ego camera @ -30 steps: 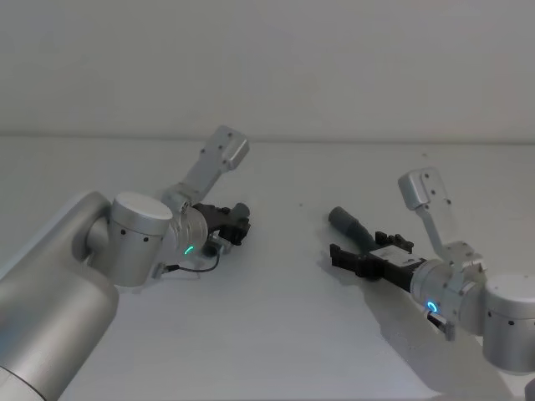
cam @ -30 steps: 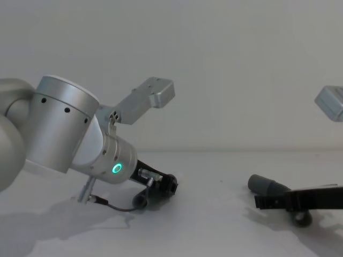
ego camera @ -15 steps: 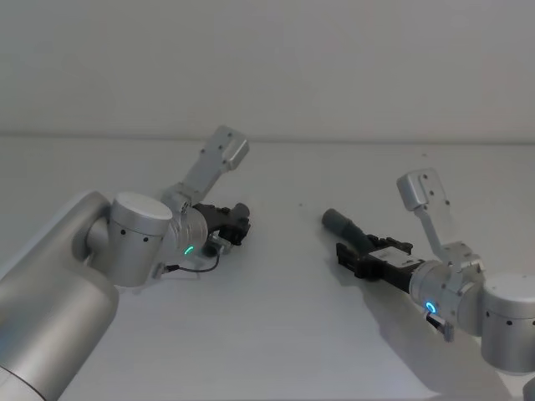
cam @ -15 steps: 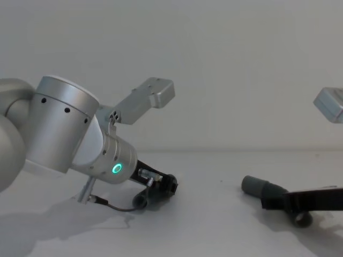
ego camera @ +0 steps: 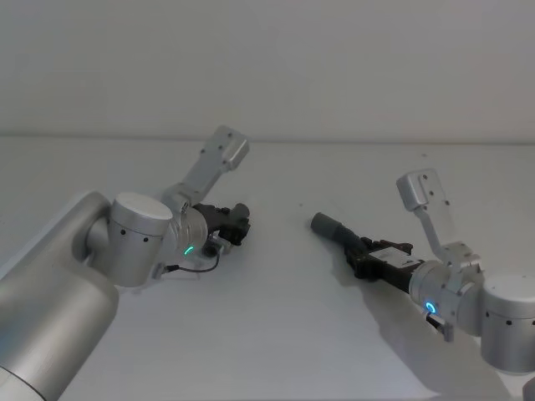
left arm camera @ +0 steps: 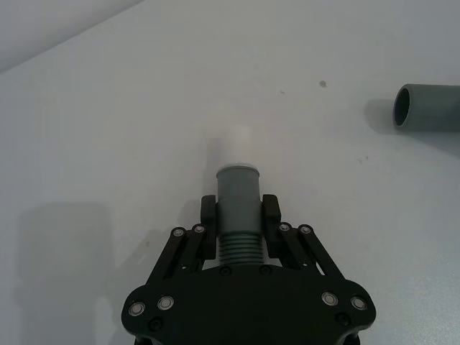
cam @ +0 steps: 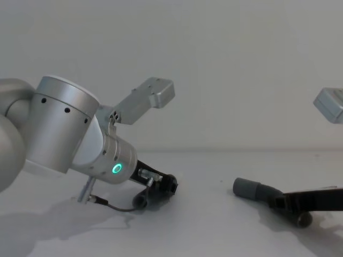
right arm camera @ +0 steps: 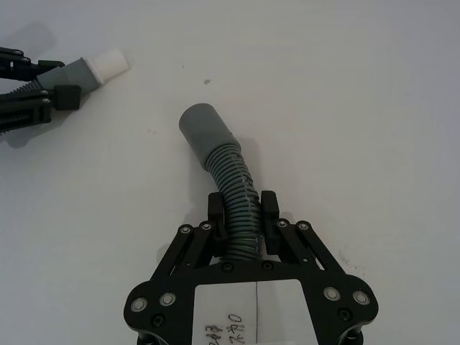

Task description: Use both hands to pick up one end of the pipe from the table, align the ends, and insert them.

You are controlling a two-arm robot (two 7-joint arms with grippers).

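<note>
Grey ribbed right pipe piece (right arm camera: 228,172): clenched between the fingers of the right gripper (right arm camera: 243,212), at 3 o'clock on the white table (ego camera: 276,334), with its smooth collar (ego camera: 324,224) pointing toward 10 o'clock in the head view. Left pipe piece (left arm camera: 238,194), white-tipped: clamped in the left gripper (left arm camera: 238,215), at 9 o'clock. The two pieces lie well apart.

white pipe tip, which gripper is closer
Left. The left gripper is shut on the grey pipe piece ending in the white tip; the right gripper grips the other piece, well apart.
</note>
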